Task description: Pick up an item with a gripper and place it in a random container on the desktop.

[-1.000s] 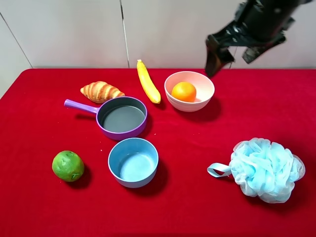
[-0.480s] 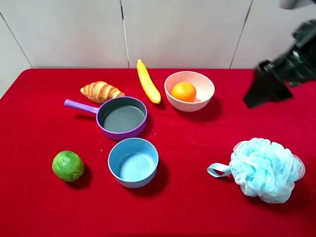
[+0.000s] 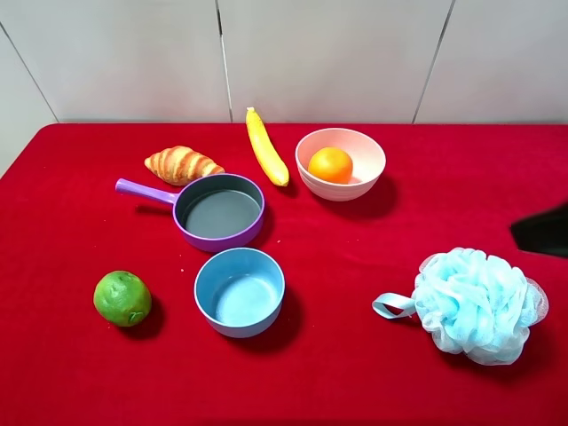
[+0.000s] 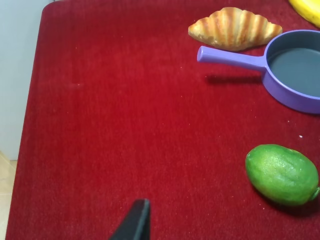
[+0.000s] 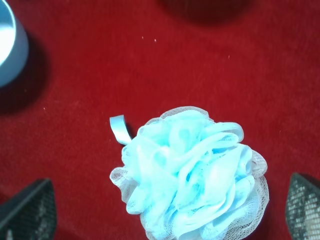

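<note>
Right gripper [image 5: 170, 210] jaws wide, empty, above sponge [image 5: 190, 172]; orange [image 3: 330, 164] sits in pink bowl [image 3: 359, 182], placement probably done.

Right gripper [image 5: 165, 207] jaws spread wide, empty; left gripper barely visible.

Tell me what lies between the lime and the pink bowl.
In the high view, the blue bowl and purple pan lie between the lime and the pink bowl.
</note>
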`<state>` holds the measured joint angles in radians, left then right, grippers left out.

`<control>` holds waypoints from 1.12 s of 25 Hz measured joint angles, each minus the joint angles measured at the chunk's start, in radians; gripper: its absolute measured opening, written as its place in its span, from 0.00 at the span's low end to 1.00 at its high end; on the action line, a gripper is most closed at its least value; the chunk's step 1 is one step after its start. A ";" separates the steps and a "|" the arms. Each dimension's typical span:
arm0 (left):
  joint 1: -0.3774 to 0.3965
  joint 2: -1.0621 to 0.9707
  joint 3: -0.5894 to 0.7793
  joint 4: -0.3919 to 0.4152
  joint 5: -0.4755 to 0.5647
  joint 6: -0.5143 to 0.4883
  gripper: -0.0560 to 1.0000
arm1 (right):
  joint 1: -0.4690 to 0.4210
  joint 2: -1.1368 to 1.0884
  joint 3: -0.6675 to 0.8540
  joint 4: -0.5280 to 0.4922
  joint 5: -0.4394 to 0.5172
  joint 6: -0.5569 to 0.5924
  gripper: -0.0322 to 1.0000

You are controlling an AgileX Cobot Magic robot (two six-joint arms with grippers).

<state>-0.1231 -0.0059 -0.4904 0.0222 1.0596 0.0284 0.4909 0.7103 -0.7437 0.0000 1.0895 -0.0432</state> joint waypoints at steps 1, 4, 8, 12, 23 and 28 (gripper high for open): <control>0.000 0.000 0.000 0.000 0.000 0.000 0.99 | 0.000 -0.041 0.019 0.000 -0.003 0.000 0.70; 0.000 0.000 0.000 0.000 0.000 0.000 0.99 | 0.000 -0.149 0.068 0.000 -0.016 0.000 0.70; 0.000 0.000 0.000 0.000 0.000 0.000 0.99 | 0.000 -0.282 0.126 0.000 -0.054 0.000 0.70; 0.000 0.000 0.000 0.000 0.000 0.000 0.99 | 0.000 -0.403 0.187 0.000 -0.061 -0.001 0.70; 0.000 0.000 0.000 0.000 0.000 0.000 0.99 | 0.000 -0.709 0.242 -0.012 -0.067 -0.020 0.70; 0.000 0.000 0.000 0.000 0.000 0.000 0.99 | -0.025 -0.716 0.246 -0.013 -0.069 -0.023 0.70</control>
<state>-0.1231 -0.0059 -0.4904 0.0222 1.0596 0.0284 0.4663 -0.0058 -0.4978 -0.0135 1.0205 -0.0667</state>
